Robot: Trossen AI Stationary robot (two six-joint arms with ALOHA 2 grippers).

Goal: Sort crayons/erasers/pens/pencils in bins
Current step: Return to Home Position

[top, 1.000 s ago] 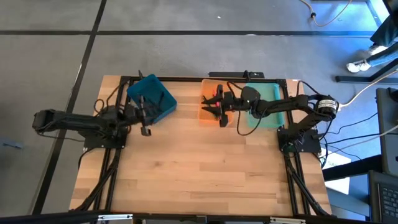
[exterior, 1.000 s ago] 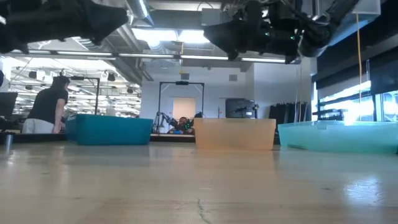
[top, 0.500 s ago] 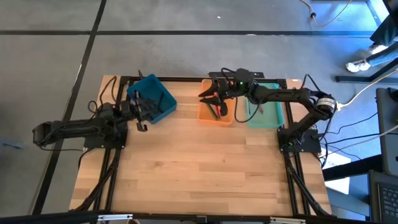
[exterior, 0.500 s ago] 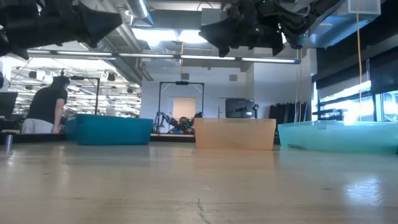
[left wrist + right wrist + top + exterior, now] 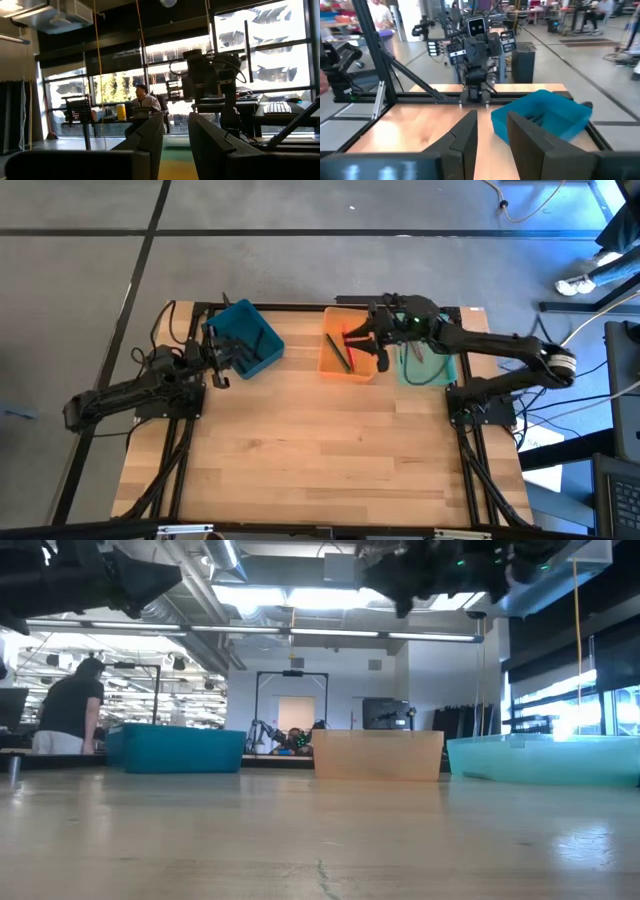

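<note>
Moved: right gripper (image 5: pixel 376 345) has drawn back a little, still over the right half of the orange bin (image 5: pixel 345 375); the left arm has folded further home.
Right gripper: fingers slightly apart, empty, likely because its load is delivered.
Left gripper (image 5: pixel 220 363): fingers apart, empty, just beside the teal bin (image 5: pixel 266 346).
Far edge: pencils (image 5: pixel 341 356) lie in the orange bin; mint bin (image 5: pixel 440 372) alongside.

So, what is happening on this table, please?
Two dark robot arms sort thin short sticks into shallow plastic bins. The right gripper hovers open and empty over the translucent orange bin, which holds red and dark sticks. The left gripper waits, open, beside the dark teal-blue bin.
</note>
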